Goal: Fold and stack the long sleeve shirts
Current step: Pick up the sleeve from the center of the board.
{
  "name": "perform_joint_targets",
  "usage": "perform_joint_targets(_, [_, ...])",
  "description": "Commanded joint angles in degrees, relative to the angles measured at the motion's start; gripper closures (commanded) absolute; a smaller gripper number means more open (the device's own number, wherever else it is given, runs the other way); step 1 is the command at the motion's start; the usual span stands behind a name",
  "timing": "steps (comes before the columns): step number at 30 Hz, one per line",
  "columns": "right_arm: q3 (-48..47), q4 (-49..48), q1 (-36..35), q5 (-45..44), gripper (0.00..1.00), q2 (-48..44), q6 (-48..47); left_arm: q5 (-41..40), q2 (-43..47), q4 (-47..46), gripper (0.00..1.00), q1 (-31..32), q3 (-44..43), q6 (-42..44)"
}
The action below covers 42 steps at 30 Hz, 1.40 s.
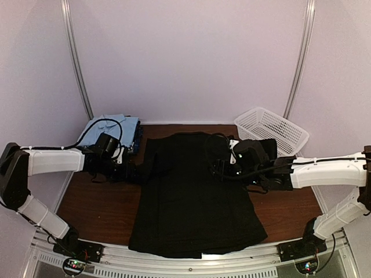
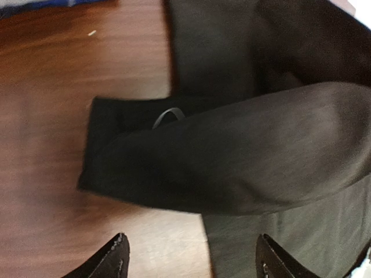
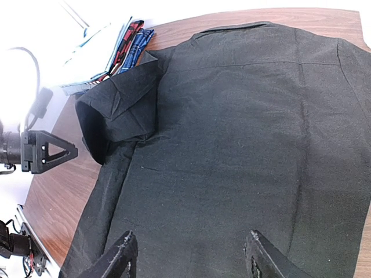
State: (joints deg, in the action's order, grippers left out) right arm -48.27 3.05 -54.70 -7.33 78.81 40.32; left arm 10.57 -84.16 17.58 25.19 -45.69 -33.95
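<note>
The black shirt (image 1: 194, 197) is lying spread across the middle of the frame on the table (image 1: 93, 202), one sleeve bunched at its left edge by the left gripper (image 1: 132, 169), whose fingers are standing apart, empty. The right gripper (image 1: 219, 167) is hovering over the shirt's upper right, also parted and holding nothing. The light blue shirt (image 1: 110, 126) is sitting folded at upper left.

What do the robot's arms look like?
Both are white tubes with black joints: the left arm and the right arm. Thin black cables run along them. The left end effector and right end effector each have two pointed black fingers.
</note>
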Motion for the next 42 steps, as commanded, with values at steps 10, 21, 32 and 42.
perform_joint_targets(10, [0.9,-1.0,-0.4,0.5,0.36,-0.7,-0.8,-3.8,5.6,-13.3,0.29,-1.4,9.6,-13.0])
perform_joint_targets(21, [3.0,-1.0,-0.6,0.1,0.36,-2.8,0.2,-2.5,-7.3,-19.3,0.41,-2.6,4.9,-15.8])
perform_joint_targets(32, [2.5,-1.3,-0.7,-0.2,0.36,-2.5,0.0,0.5,-4.7,-11.1,1.00,-2.4,-0.6,-9.7])
perform_joint_targets(42, [0.6,-1.4,-0.7,-0.3,0.36,-0.9,-1.4,9.7,6.1,-2.5,1.00,3.5,-2.5,-12.5])
